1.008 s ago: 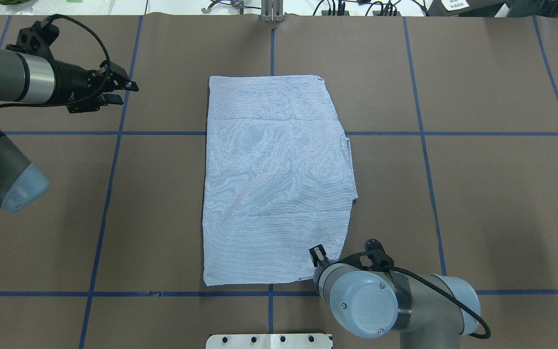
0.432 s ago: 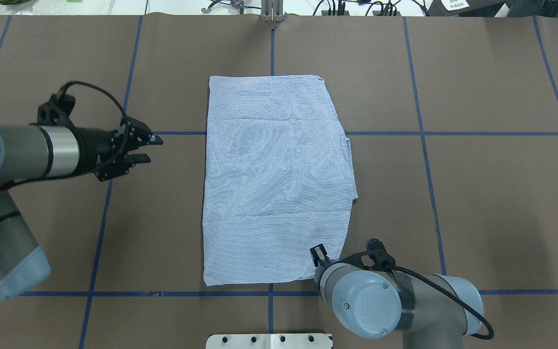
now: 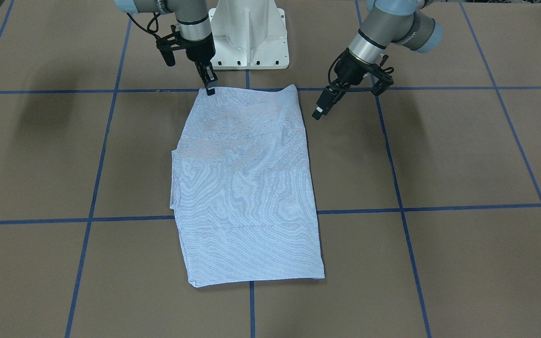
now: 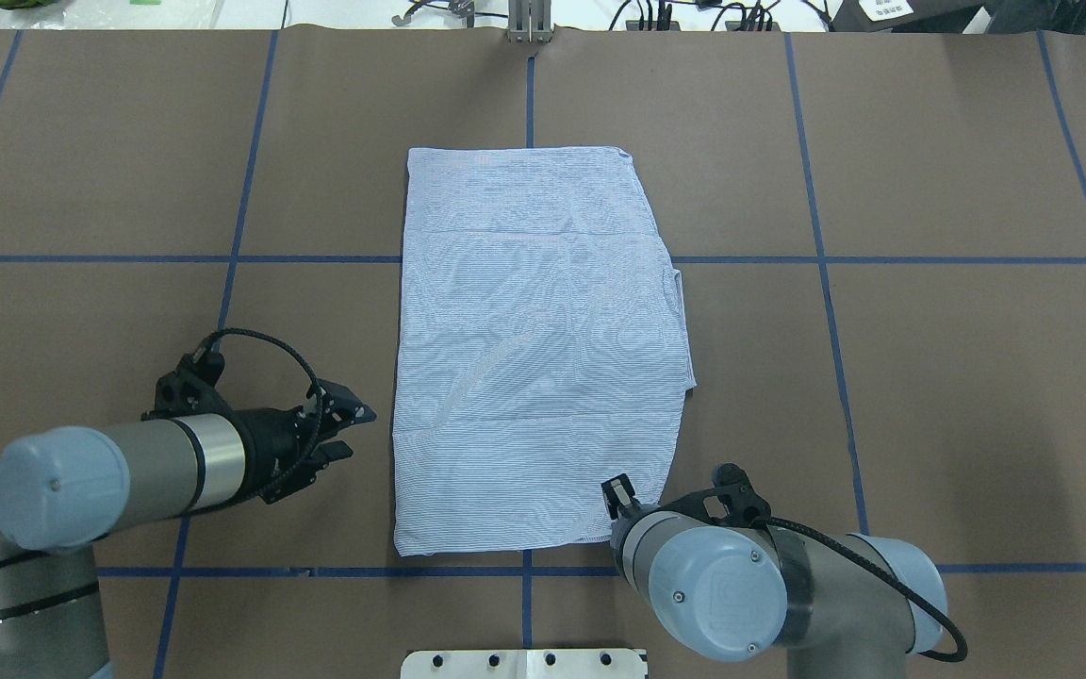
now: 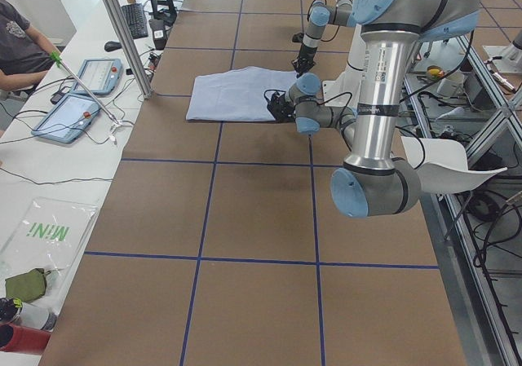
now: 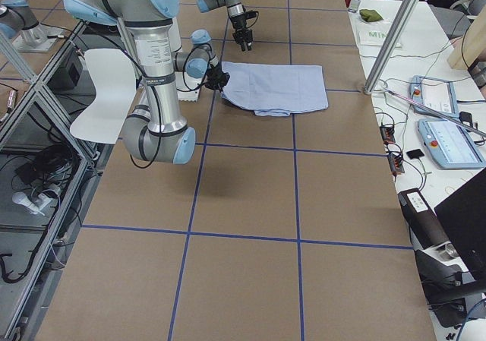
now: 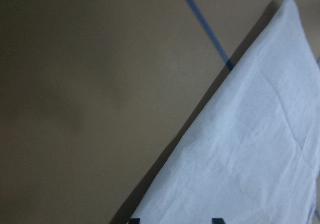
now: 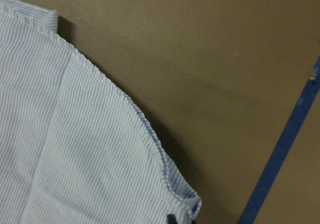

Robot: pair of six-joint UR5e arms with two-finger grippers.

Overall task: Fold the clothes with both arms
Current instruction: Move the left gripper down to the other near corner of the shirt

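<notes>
The clothes, one blue-and-white pinstriped shirt [image 4: 534,349], lie folded into a long rectangle in the middle of the table [image 3: 247,188]. My left gripper [image 4: 352,434] hovers open just off the shirt's near-left edge, its two fingers apart and pointing at the cloth [image 3: 318,112]. The left wrist view shows that edge of the shirt [image 7: 250,149] running diagonally, with both fingertips at the bottom. My right gripper [image 4: 617,495] points down at the near-right corner, fingers together on the hem [image 3: 210,89]. That corner of the shirt [image 8: 75,134] shows in the right wrist view.
Brown paper crossed by blue tape lines [image 4: 222,311] covers the table. The white pedestal base [image 3: 248,33] stands behind the shirt's near end. A person [image 5: 20,48] sits at a side bench with tablets [image 5: 73,113] beyond the far edge.
My left arm has swung from the far-left part of the table back toward the robot, ending beside the shirt's near-left edge. The right arm and the shirt have not moved.
</notes>
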